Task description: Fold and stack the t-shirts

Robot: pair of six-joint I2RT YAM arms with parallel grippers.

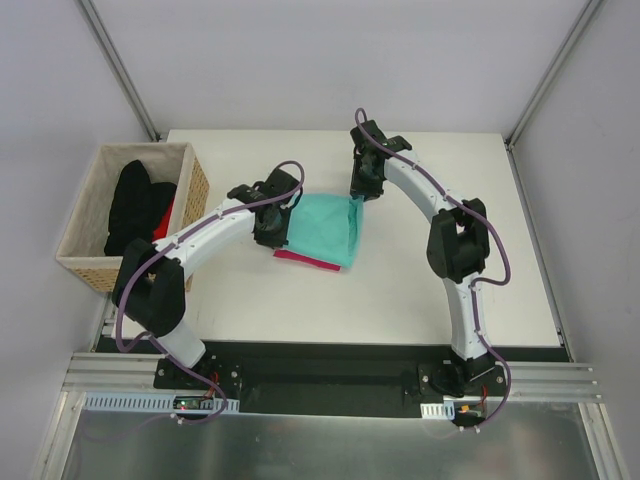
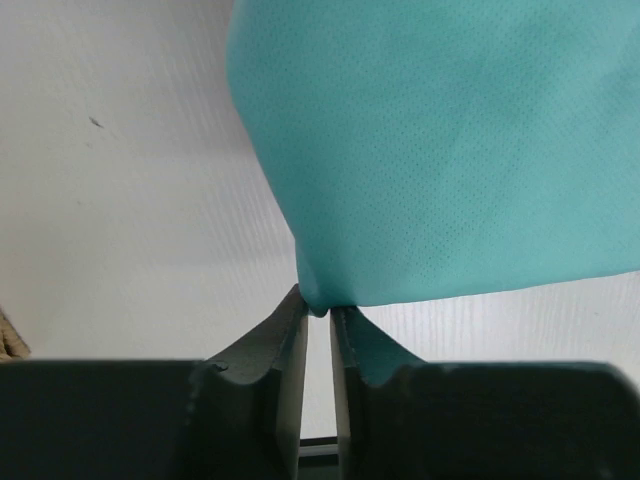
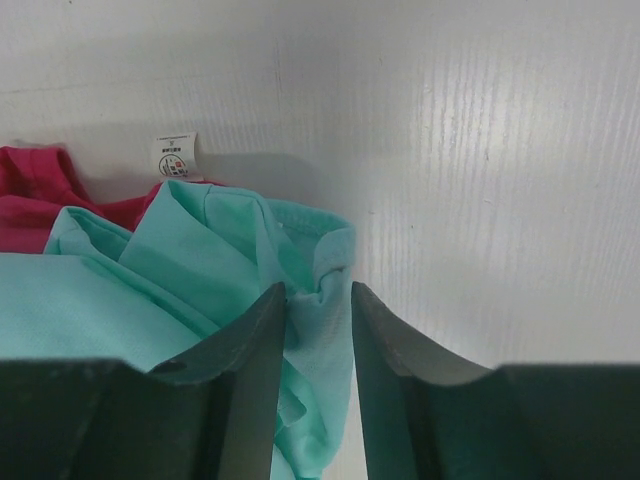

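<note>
Top external view is showing the teal t-shirt [image 1: 325,228] lying folded near the middle of the white desk [image 1: 400,300], between the two arms. It is resting on top of the pink t-shirt [image 1: 300,259], which is peeking out only as a thin strip along the teal one's near edge. The left end effector [image 1: 275,222] is sitting at the left edge of the teal cloth, and the right end effector [image 1: 362,190] is hovering at its far right corner.

Left wrist view is showing that end effector's fingers standing almost together, with only a narrow slit between them, and they are pinching a corner of the teal t-shirt at their tips. The rest of that cloth is spreading away above the fingers.

Right wrist view is showing the other pair of fingers standing parted, with a rumpled fold of teal cloth lying in the gap and not being squeezed. Beyond it, a bit of pink cloth and a small white label [image 3: 174,157] are showing on the desk.

At the left edge of the desk a woven basket [image 1: 85,265] is holding a black garment [image 1: 130,205].
</note>
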